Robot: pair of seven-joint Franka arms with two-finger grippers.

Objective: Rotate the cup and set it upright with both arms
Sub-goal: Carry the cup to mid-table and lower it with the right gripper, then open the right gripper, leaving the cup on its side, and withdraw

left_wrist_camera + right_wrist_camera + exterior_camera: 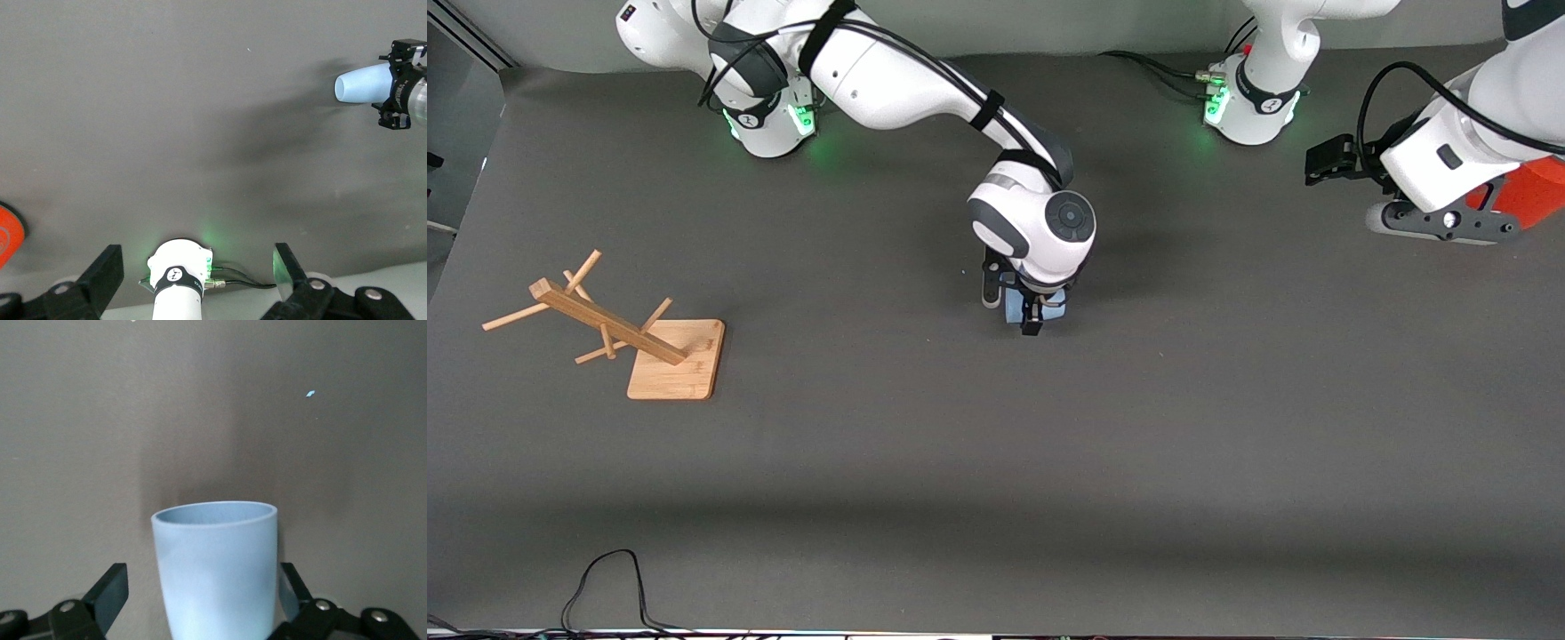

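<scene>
While the right arm reaches from its base down to the middle of the table (1227,427), the right gripper (1024,313) sits low around the cup (1052,308), which is mostly hidden under the wrist in the front view. Right wrist view: the cup (217,570) stands between the two fingers (107,593), mouth toward the top of the picture, with a visible gap between its wall and each finger, so the jaws are spread and not pinching it. Left wrist view: the same cup (363,85) shows far off with its narrow closed end clear of the right gripper (399,85), the body projecting out from between the black fingers; whether its base rests on the grey mat cannot be told from any view. Cup position: about midway between the two ends of the table, well away from every edge. Left arm waits at its own end of the table, the left gripper (1334,162) raised near the table's corner by the robot bases, its fingers (100,273) set wide apart with nothing between them. An orange can (1529,191) shows partly beneath the left arm. A wooden rack (618,329) on a square board lies toward the right arm's end of the table, well apart from the cup.
</scene>
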